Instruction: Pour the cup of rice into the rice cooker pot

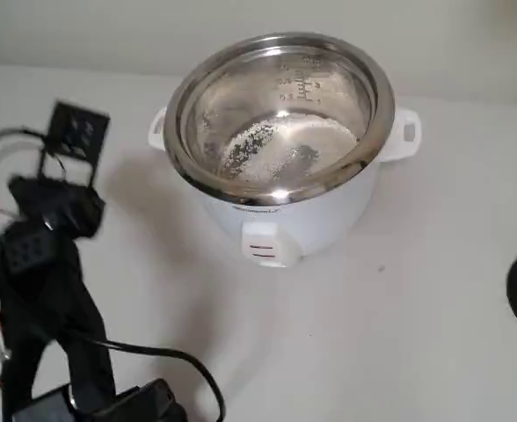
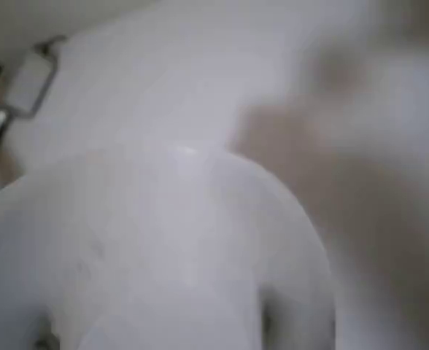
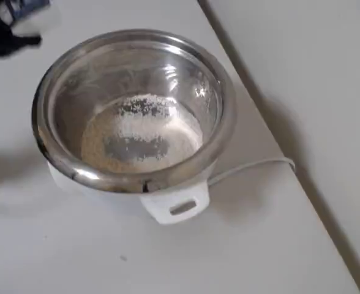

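Jaws unclear, rice [image 3: 140,131] in rice cooker pot [image 3: 57,73]

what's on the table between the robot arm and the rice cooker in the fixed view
Nothing: between the black arm on the left and the white cooker body there is bare pale table, with only a soft shadow beside the cooker.

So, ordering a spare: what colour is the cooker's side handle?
White, like the cooker body; the handle shows best in the overhead view.
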`<state>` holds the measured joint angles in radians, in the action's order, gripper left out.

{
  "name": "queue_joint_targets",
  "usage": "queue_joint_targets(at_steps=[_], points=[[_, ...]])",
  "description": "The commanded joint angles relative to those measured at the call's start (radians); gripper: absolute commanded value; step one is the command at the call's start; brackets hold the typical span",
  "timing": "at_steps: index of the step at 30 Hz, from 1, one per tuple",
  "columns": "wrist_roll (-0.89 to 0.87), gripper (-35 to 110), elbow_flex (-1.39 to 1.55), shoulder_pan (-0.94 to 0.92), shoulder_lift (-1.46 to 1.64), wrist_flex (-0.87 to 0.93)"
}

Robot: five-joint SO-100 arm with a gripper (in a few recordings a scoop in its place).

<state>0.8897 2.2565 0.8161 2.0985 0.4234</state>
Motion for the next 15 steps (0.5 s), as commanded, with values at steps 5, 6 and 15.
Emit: queue_joint_targets(at_steps=[5, 6, 15], points=[[0.225, 19, 0.321, -0.081, -0.034, -0.503], [0.259, 19, 0.365, -0.091, -0.052, -0.601], [0.399, 20, 0.417, -0.155, -0.373, -1.157]])
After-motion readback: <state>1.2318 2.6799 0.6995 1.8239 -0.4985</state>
